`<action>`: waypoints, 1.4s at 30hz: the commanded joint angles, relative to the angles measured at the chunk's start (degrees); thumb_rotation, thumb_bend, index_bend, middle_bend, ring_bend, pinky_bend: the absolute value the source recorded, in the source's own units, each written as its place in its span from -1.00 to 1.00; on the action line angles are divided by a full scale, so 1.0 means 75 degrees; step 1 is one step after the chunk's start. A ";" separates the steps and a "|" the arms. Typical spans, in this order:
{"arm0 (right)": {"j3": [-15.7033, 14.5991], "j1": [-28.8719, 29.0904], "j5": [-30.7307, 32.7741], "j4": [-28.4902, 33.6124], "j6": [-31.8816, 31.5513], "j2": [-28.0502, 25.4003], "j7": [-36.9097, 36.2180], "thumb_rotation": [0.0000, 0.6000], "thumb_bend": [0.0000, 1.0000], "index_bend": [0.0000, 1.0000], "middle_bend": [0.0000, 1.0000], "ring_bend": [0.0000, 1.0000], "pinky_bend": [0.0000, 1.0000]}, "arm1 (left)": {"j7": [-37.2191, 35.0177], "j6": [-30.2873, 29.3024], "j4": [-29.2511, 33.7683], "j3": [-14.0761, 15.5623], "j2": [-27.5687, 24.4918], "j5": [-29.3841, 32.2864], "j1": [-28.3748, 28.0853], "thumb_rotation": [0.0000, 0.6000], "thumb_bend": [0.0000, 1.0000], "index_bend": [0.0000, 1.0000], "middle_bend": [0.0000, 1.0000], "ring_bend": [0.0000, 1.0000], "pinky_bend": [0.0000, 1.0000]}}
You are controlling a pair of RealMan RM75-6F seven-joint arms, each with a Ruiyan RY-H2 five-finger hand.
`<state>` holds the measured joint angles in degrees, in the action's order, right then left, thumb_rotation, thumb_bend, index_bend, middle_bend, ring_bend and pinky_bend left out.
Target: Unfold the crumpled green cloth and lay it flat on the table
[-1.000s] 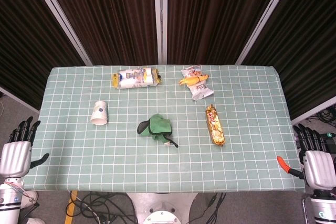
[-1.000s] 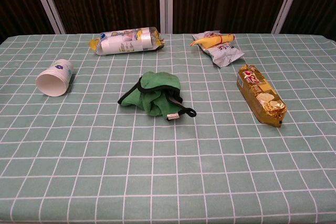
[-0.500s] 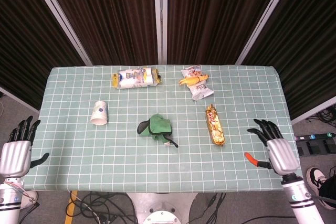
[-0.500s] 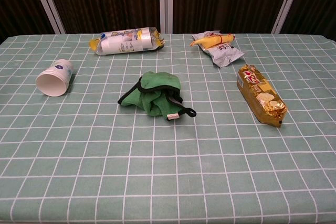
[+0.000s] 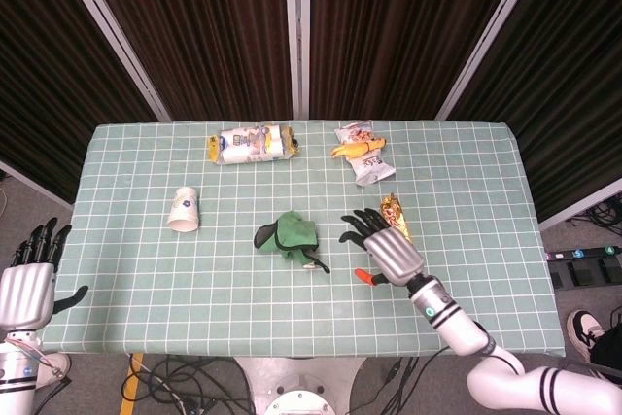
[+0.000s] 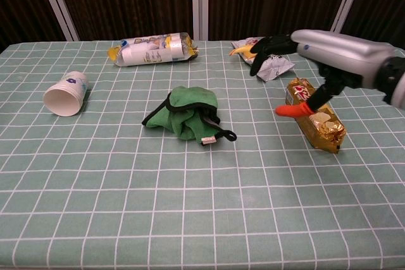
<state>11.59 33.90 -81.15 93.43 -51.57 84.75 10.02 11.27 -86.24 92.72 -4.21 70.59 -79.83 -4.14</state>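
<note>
Head view: green cloth [image 5: 288, 234] lies bunched mid-worktop [image 5: 146, 318], not yet unfolded; whole task remains. Right hand [image 5: 381, 248] hovers just right of it, fingers spread, holding nothing. Left hand [image 5: 29, 279] hangs off the left edge, fingers apart. Bare worktop lies in front of the cloth.

Chest view: cloth crumpled, untouched. Gold packet [image 6: 314, 114] sits under the right hand [image 6: 302, 43]; paper cup [image 6: 64, 93] well left.

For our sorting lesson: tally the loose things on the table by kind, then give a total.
Snack packets: 3: yellow-ended, crisp bag, gold
Paper cups: 1
Green cloths: 1
Yellow toys: 1
Total: 6
</note>
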 commanded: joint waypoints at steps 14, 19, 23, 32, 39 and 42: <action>0.0583 0.1936 0.1070 -0.2815 0.0824 0.2801 0.0704 1.00 -0.80 -0.27 -0.74 -1.00 -1.00 | -0.0038 -0.0062 0.0000 -0.0022 -0.0101 0.0054 0.0076 1.00 -0.82 -0.84 -1.00 -0.94 -0.74; 0.0749 0.2245 0.1193 -0.3336 0.0758 0.3225 0.0633 1.00 -0.80 -0.22 -0.71 -1.00 -1.00 | -0.0095 -0.0084 -0.0028 -0.0013 -0.0133 0.0088 0.0127 1.00 -0.82 -0.84 -1.00 -0.94 -0.74; 0.0804 0.2459 0.1289 -0.3690 0.0793 0.3423 0.0679 1.00 -0.80 -0.21 -0.70 -1.00 -1.00 | -0.0150 -0.0099 -0.0054 -0.0006 -0.0146 0.0088 0.0156 1.00 -0.82 -0.84 -1.00 -0.94 -0.74; 0.0795 0.2687 0.1536 -0.4230 0.0819 0.3746 0.0691 1.00 -0.78 -0.21 -0.70 -1.00 -1.00 | -0.0259 -0.0096 -0.0138 -0.0016 -0.0148 0.0106 0.0187 1.00 -0.82 -0.84 -1.00 -0.94 -0.74; 0.0844 0.2728 0.1481 -0.4269 0.0588 0.3756 0.0442 1.00 -0.70 -0.17 -0.66 -0.97 -1.00 | -0.0311 -0.0115 -0.0188 -0.0045 -0.0170 0.0133 0.0210 1.00 -0.82 -0.84 -1.00 -0.94 -0.74; 0.0814 0.2695 0.1420 -0.4174 0.0442 0.3696 0.0398 1.00 -0.67 -0.14 -0.65 -0.96 -1.00 | -0.0323 -0.0103 -0.0206 -0.0044 -0.0171 0.0132 0.0210 1.00 -0.82 -0.84 -1.00 -0.94 -0.74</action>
<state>17.78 54.20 -70.34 61.92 -48.04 112.63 13.13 8.86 -87.01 91.17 -4.55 69.32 -78.84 -2.57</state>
